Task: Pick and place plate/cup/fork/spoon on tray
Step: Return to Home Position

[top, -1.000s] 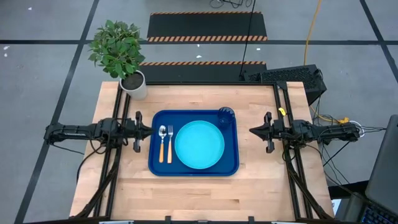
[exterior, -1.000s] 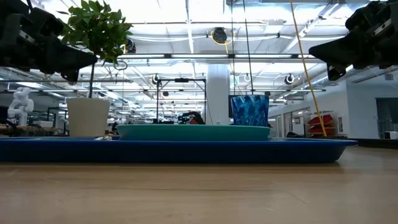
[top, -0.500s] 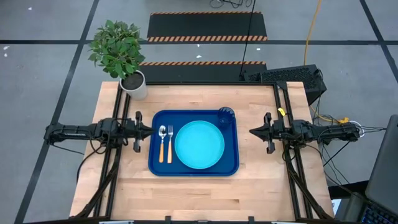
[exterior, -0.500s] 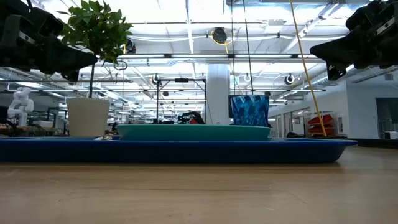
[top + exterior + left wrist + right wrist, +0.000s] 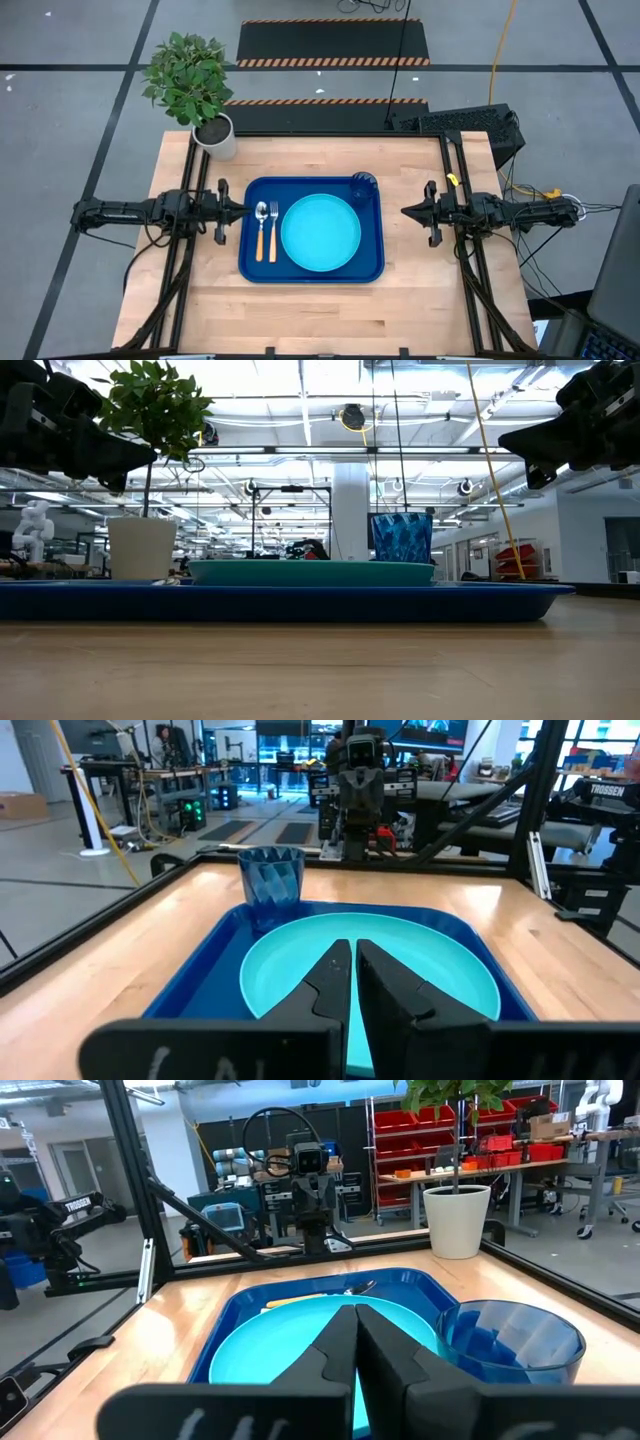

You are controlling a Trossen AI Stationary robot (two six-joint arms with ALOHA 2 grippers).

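High view shows the tray (image 5: 375,262) with plate (image 5: 320,233), cup (image 5: 362,184), spoon (image 5: 261,228) and fork (image 5: 273,228) lying between the left gripper (image 5: 240,209) and right gripper (image 5: 405,210), both closed on nothing beside its short edges.

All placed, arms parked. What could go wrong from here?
Little, I think. The cup stands tight in the tray corner beside the plate, so a bump could tip it. The spoon and fork lie loose and could slide. The left gripper and right gripper hang shut at the tray's sides.
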